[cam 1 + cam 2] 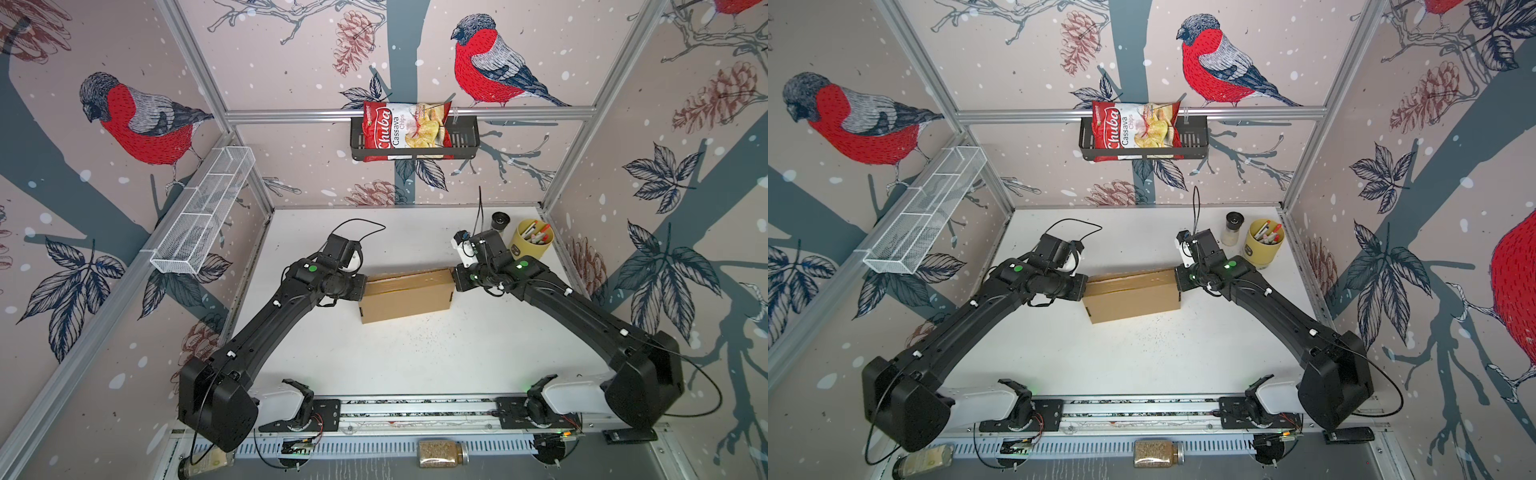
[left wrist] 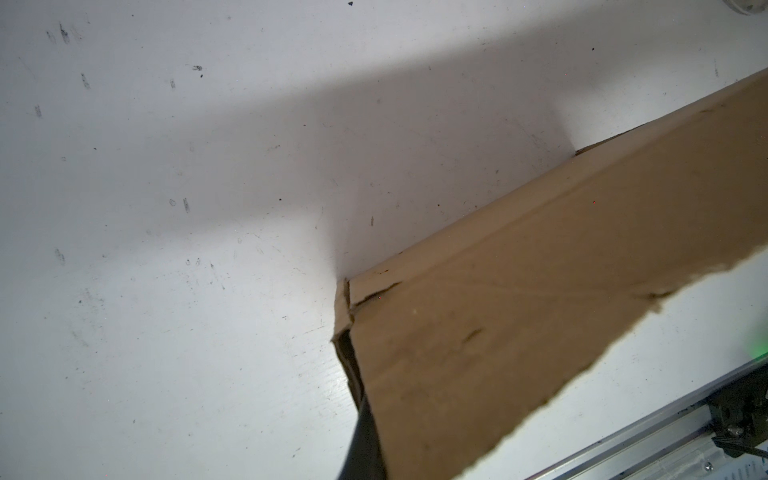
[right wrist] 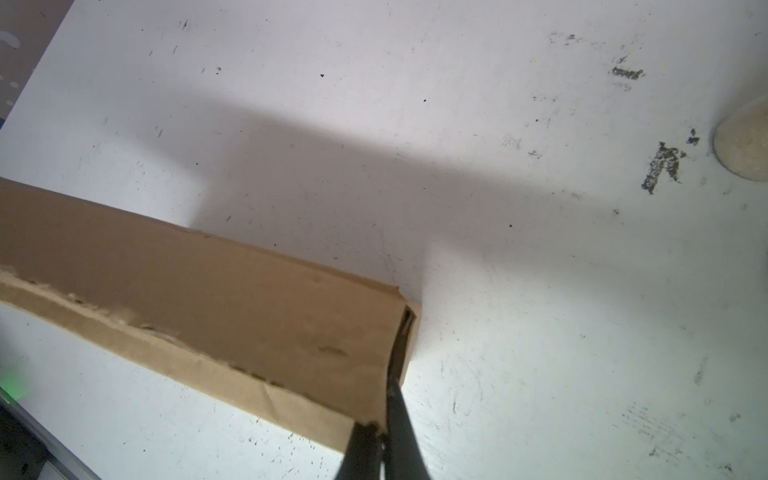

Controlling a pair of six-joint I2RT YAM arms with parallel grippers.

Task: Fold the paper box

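paper box [image 1: 407,297], chips [image 1: 405,129] in basket [image 1: 465,143]

A: The left arm [image 1: 257,332] and the right arm [image 1: 590,320] — all matte black?
B: Mostly. White shells [image 1: 276,401] at the bases, small white clips [image 1: 276,304] along the links, a green dot [image 1: 311,268] near each wrist, thin black cables [image 1: 359,220] looping loose.
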